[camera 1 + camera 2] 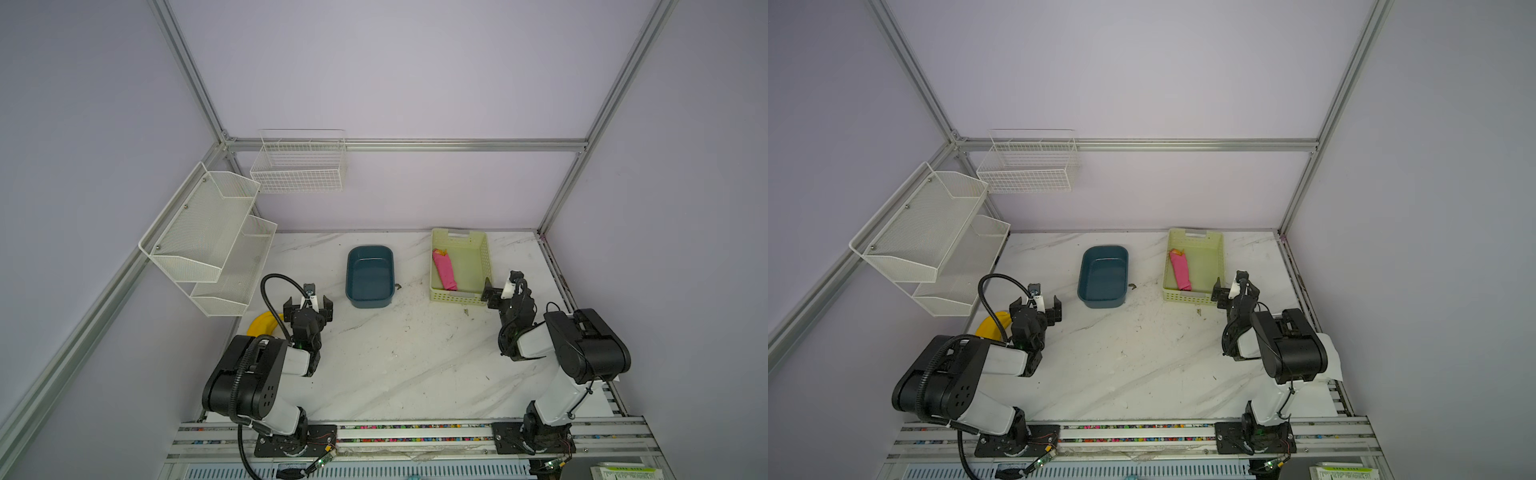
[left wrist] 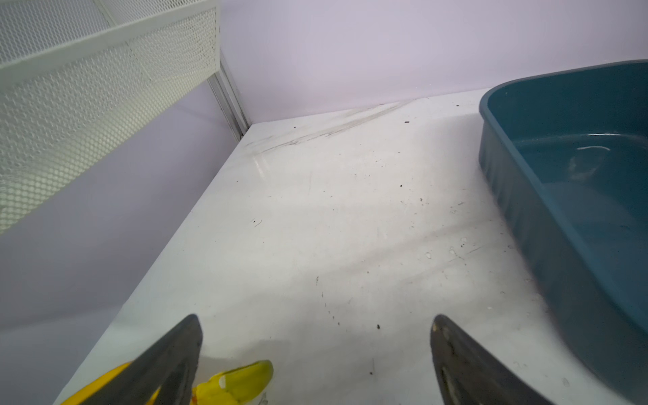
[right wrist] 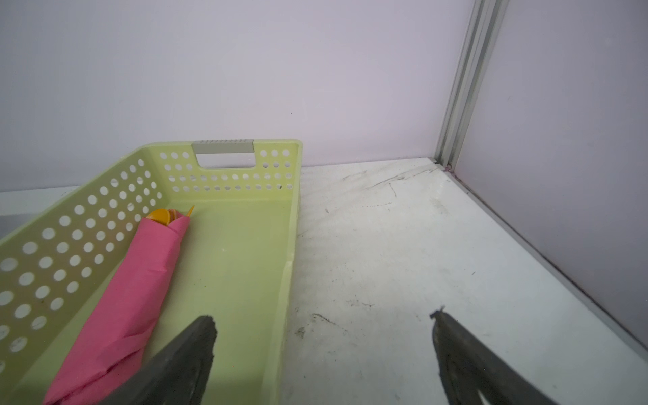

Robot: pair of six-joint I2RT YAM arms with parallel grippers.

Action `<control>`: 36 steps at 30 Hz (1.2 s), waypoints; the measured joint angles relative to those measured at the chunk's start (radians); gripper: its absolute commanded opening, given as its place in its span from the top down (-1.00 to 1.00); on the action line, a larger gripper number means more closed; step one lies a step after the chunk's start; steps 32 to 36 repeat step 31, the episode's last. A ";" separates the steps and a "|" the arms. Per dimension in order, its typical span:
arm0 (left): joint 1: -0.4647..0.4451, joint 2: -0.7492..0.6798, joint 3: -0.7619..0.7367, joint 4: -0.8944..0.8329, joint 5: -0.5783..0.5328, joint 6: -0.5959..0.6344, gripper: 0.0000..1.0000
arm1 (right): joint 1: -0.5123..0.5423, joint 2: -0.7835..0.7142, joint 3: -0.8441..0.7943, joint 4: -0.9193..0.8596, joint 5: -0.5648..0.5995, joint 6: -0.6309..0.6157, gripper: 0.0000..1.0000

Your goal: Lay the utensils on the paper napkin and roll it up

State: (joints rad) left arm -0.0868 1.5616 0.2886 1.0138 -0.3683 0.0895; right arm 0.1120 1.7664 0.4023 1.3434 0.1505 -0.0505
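Already the rolled pink paper napkin (image 3: 133, 280) lies inside the pale green perforated plastic basket (image 3: 87, 224) at the far right, with the orange plastic utensils (image 3: 163, 216) peeking from its far end. The right gripper (image 3: 322, 317) and the left gripper (image 2: 315, 317) are both spread wide and empty. The right one should probably lift clear without nudging the basket's near corner.

The left tool (image 2: 316, 317), jaws spread, hangs between banana (image 2: 242, 382) and blue tub (image 2: 578, 217).

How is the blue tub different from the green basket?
The blue tub has solid walls; the green basket has walls full of holes. The blue tub looks empty; the green basket holds the rolled pink napkin. Both sit open-topped on the table.
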 measured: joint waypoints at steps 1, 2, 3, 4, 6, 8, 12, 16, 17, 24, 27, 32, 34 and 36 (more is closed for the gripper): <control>0.010 0.015 0.000 0.013 0.016 -0.003 -0.99 | 0.000 0.002 0.003 0.002 -0.002 -0.002 -0.95; 0.015 0.024 0.001 0.010 0.031 -0.009 -0.99 | 0.000 0.005 0.010 0.002 0.000 -0.003 -0.95; 0.016 0.026 0.002 -0.005 0.048 -0.018 -0.99 | 0.000 0.010 0.023 -0.004 0.003 -0.001 -0.95; 0.018 0.026 0.003 -0.016 0.061 -0.022 -0.99 | 0.000 0.013 0.035 -0.013 0.006 0.001 -0.95; 0.026 0.026 0.005 -0.034 0.084 -0.032 -0.99 | 0.000 0.014 0.050 -0.017 0.014 0.001 -0.95; 0.034 0.026 0.005 -0.045 0.087 -0.047 -0.99 | 0.000 0.014 0.053 -0.018 0.018 0.001 -0.95; 0.042 0.026 0.006 -0.065 0.088 -0.063 -0.99 | 0.000 0.014 0.053 -0.020 0.024 0.001 -0.95; 0.042 0.026 0.006 -0.066 0.088 -0.071 -0.99 | -0.001 0.014 0.053 -0.020 0.027 0.001 -0.95; 0.042 0.026 0.006 -0.066 0.088 -0.071 -0.99 | -0.001 0.014 0.053 -0.020 0.028 0.001 -0.95; 0.042 0.026 0.006 -0.066 0.089 -0.071 -0.99 | -0.001 0.014 0.053 -0.020 0.029 0.001 -0.95; 0.042 0.026 0.006 -0.066 0.091 -0.071 -0.99 | -0.001 0.014 0.053 -0.021 0.029 0.001 -0.95; 0.042 0.026 0.006 -0.066 0.096 -0.071 -0.99 | -0.001 0.015 0.055 -0.025 0.029 0.001 -0.95; 0.042 0.026 0.006 -0.066 0.096 -0.071 -0.99 | -0.001 0.015 0.055 -0.025 0.029 0.001 -0.95; 0.042 0.026 0.006 -0.066 0.096 -0.071 -0.99 | -0.001 0.015 0.055 -0.025 0.029 0.001 -0.95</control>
